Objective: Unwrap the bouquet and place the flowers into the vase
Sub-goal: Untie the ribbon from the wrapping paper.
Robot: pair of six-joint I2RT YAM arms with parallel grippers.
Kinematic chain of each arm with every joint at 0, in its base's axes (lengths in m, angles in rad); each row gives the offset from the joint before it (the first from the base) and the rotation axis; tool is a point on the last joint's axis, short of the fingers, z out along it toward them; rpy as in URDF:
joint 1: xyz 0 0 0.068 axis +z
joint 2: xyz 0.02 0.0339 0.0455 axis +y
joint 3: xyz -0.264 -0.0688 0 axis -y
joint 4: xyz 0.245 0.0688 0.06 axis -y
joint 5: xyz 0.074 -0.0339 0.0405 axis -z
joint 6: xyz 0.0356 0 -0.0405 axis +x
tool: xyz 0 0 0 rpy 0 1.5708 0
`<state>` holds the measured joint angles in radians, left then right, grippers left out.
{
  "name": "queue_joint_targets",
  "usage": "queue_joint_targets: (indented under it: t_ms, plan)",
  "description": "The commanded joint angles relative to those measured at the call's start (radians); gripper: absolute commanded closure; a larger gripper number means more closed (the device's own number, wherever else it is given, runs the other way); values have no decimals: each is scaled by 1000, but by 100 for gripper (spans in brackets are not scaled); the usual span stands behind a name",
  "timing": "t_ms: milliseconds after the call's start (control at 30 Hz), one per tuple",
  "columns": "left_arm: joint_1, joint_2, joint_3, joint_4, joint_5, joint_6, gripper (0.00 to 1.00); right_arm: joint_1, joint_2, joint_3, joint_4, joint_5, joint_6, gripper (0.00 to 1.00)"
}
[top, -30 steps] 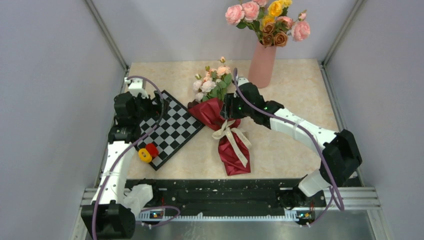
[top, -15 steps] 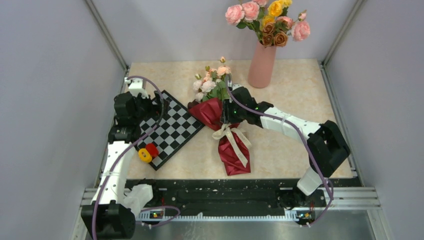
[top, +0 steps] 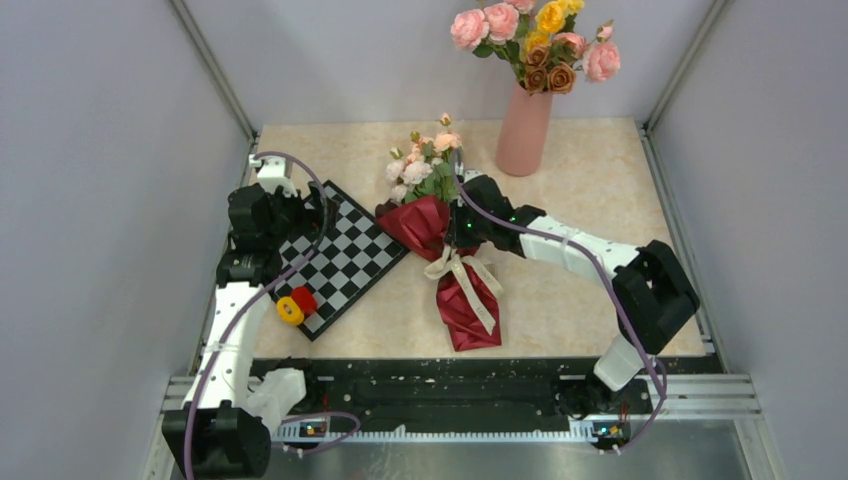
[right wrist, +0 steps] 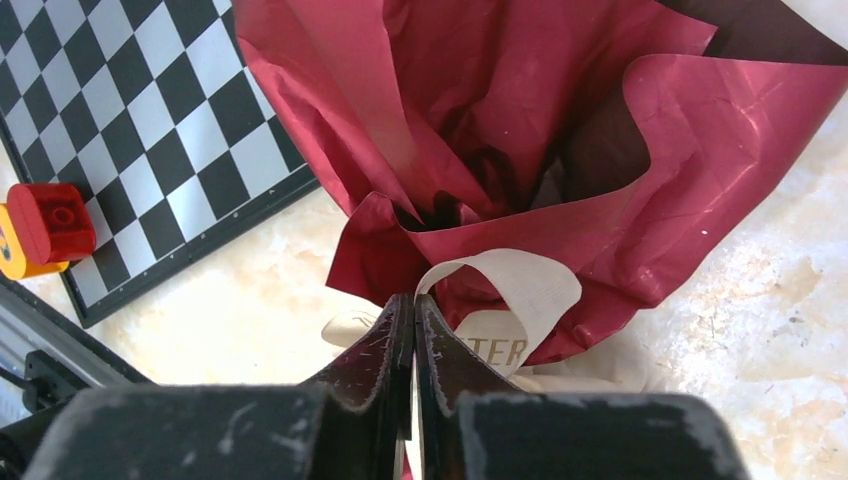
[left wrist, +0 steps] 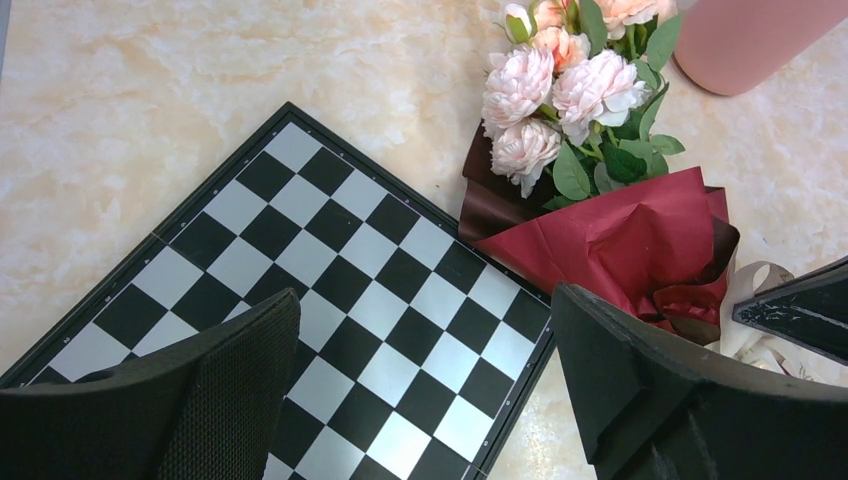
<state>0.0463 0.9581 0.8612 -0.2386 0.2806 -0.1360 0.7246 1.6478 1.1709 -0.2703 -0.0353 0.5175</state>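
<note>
Centrally on the table (top: 580, 180), the bouquet (top: 440, 225) lies wrapped, blooms toward 12 o'clock, with the vase (top: 524, 130) at its 1 o'clock. The right claw (right wrist: 413, 300) is squeezed together at the ribbon (right wrist: 520, 290); whether it pinches the ribbon is unclear. The left claw (left wrist: 422, 300) gapes wide over the chessboard (left wrist: 330, 300) at 9 o'clock.

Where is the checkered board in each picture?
Top external: the checkered board lies left of centre.
Left wrist: the checkered board fills the lower left and middle.
Right wrist: the checkered board is in the top left corner.
Shared landmark: the bouquet in dark red paper, beside the board's edge.
</note>
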Motion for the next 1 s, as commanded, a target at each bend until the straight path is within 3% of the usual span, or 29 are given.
queue_joint_targets:
  t_ms: [0, 300, 800, 967]
  plan:
    - [3, -16, -5, 47, 18, -13, 1, 33, -37, -8, 58, -4, -25, 100]
    - [3, -1, -3, 55, 48, -30, 1, 113, -48, -48, 98, 14, -87, 100]
    - [3, -5, -11, 61, 45, -30, 1, 250, 123, 47, 108, 41, -171, 100]
    - [1, 1, -10, 61, 44, -31, 1, 285, 120, 73, 66, 87, -242, 85]
